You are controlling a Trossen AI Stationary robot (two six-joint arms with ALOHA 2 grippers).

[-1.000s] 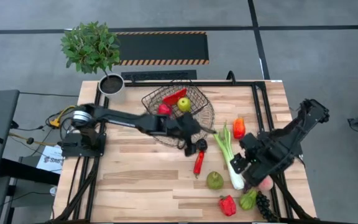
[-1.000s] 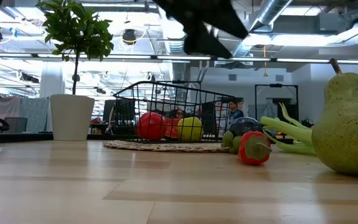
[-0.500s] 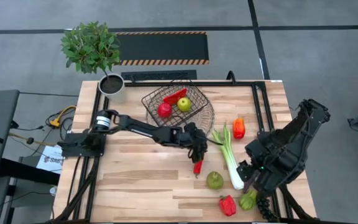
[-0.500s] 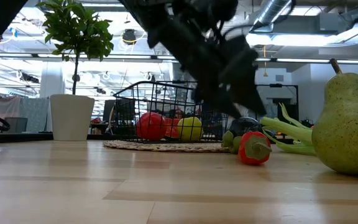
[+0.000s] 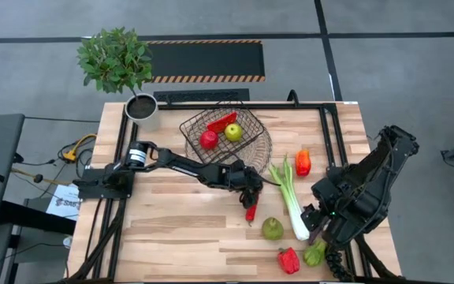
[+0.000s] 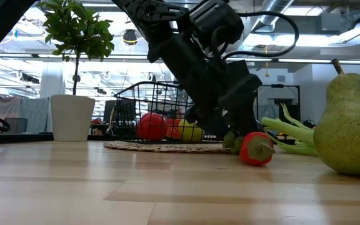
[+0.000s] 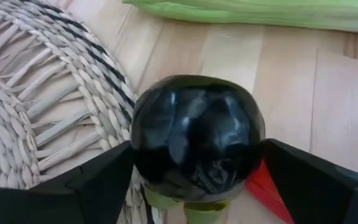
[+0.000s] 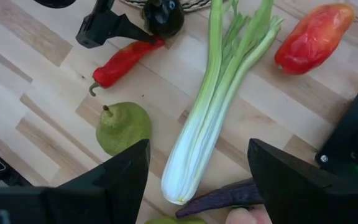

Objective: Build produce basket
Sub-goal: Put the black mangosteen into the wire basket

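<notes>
Glossy dark aubergine lies at the wicker tray's edge, directly between the left gripper's spread fingers, not yet pinched. The right gripper, open and empty, is farther from the tray.

We see pale, matt wood planks with visible grain on the table. Beside the aubergine, whose black skin is glossy and smooth with soft reflections, lies a tray of rough woven straw. Above the tray stands the basket of thin dark wire. Near the aubergine, the chilli looks like shiny red plastic, the pear dull and faintly speckled, the celery smooth and satiny.
</notes>
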